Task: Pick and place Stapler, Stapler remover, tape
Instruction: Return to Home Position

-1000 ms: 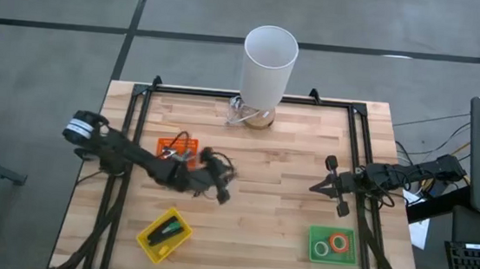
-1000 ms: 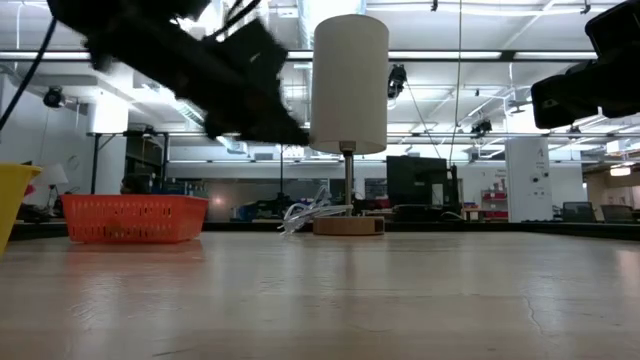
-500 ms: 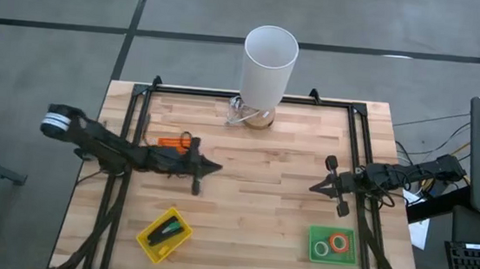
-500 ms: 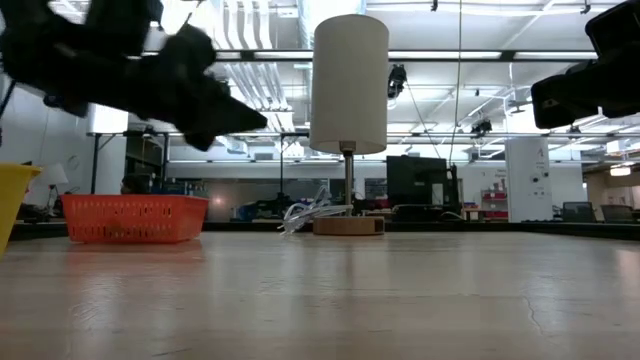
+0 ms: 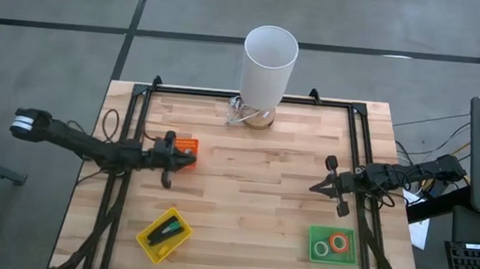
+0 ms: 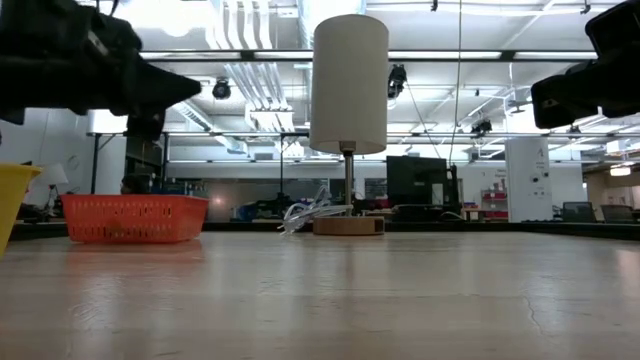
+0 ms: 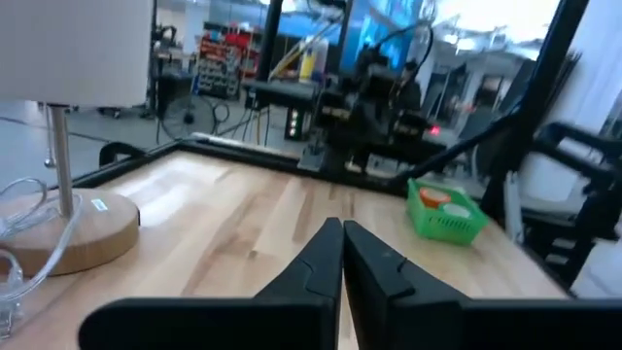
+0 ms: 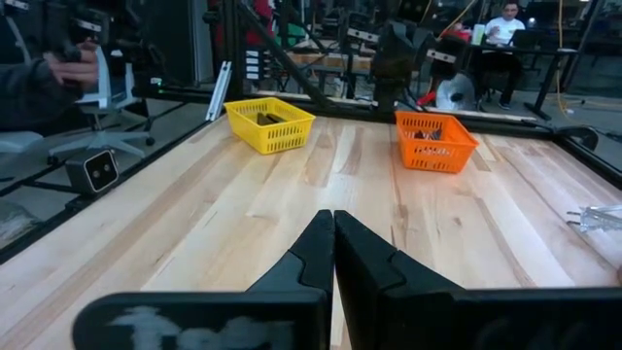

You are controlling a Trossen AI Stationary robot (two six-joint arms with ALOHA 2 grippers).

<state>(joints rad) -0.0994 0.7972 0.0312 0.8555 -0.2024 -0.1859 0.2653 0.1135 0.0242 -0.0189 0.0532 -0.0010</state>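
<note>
Hovering above orange bin (image 5: 187, 145) — left jaws closed, empty; right jaws closed too, at right edge of table (image 5: 261, 197).

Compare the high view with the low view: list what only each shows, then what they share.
Only high: the square green plastic bin holding tape rings; staplers inside the yellow plastic bin. Only low: the workshop room and ceiling lights behind. Both: the white cylindrical lamp, the orange mesh basket, the left end effector above it, the right arm.
</note>
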